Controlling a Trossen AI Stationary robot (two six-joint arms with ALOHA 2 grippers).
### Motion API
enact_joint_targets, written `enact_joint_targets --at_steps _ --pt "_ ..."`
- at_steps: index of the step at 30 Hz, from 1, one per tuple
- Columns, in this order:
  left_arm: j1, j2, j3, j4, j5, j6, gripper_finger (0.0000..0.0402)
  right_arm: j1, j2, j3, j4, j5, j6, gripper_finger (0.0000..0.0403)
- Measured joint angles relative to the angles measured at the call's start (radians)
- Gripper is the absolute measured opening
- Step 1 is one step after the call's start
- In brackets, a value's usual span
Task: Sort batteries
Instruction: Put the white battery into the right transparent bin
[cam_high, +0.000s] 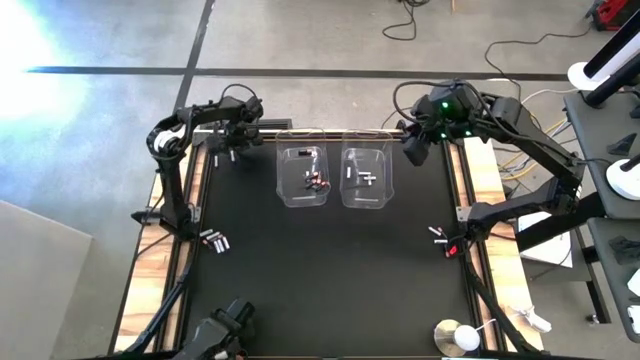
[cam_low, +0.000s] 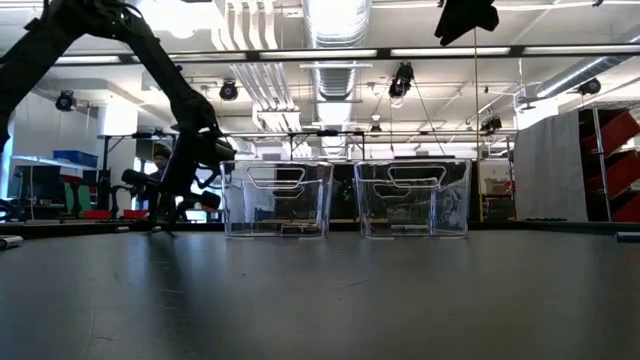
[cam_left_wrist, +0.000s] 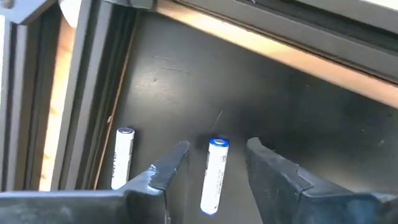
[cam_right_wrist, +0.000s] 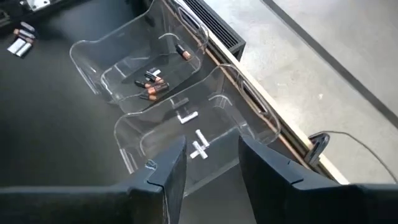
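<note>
Two white batteries with blue tips lie on the black mat by the table's far left corner. One battery (cam_left_wrist: 214, 177) lies between the open fingers of my left gripper (cam_left_wrist: 217, 146) (cam_high: 232, 143), which points down at it without touching. The other battery (cam_left_wrist: 122, 158) lies just outside one finger. My right gripper (cam_right_wrist: 211, 142) (cam_high: 413, 150) hangs open and empty high above the right tub (cam_high: 367, 178), which holds white batteries (cam_right_wrist: 198, 149). The left tub (cam_high: 303, 175) holds dark batteries (cam_right_wrist: 152, 84).
More batteries lie loose on the mat near the left edge (cam_high: 215, 240) and near the right edge (cam_high: 440, 238). The two clear tubs stand side by side at the far middle. The table's metal rail and wooden border (cam_left_wrist: 93, 74) run close beside the left gripper.
</note>
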Motion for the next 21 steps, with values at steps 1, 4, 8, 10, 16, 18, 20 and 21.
enact_joint_targets --at_steps 1,4,8,10,16,18,20,21 --pt "0.001 0.003 0.004 0.0 0.012 0.004 0.0131 0.005 0.0 0.0 -0.002 0.0 0.009 0.0133" --pt "0.001 0.007 0.004 0.012 0.016 0.024 0.01 0.021 -0.001 0.0 -0.009 -0.001 0.028 0.0126" --pt "-0.001 0.006 0.003 0.031 0.019 0.074 0.004 0.036 -0.001 0.0 -0.01 -0.001 0.027 0.0119" --pt "-0.001 0.0 0.001 0.034 0.019 0.096 0.0016 0.036 -0.001 0.0 -0.006 0.0 0.012 0.0116" --pt "-0.002 -0.04 0.003 0.046 0.017 0.154 0.0029 0.035 0.0 -0.003 0.007 0.001 -0.058 0.0106" --pt "-0.006 -0.069 -0.005 0.069 0.033 0.162 0.0028 0.035 0.0 -0.006 0.018 0.001 -0.078 0.0103" --pt "-0.013 -0.109 -0.014 0.101 0.071 0.16 0.0022 0.035 0.0 -0.011 0.023 0.001 -0.098 0.01" --pt "-0.016 -0.132 -0.02 0.104 0.072 0.161 0.0017 0.035 0.0 -0.014 0.023 0.001 -0.106 0.0098"
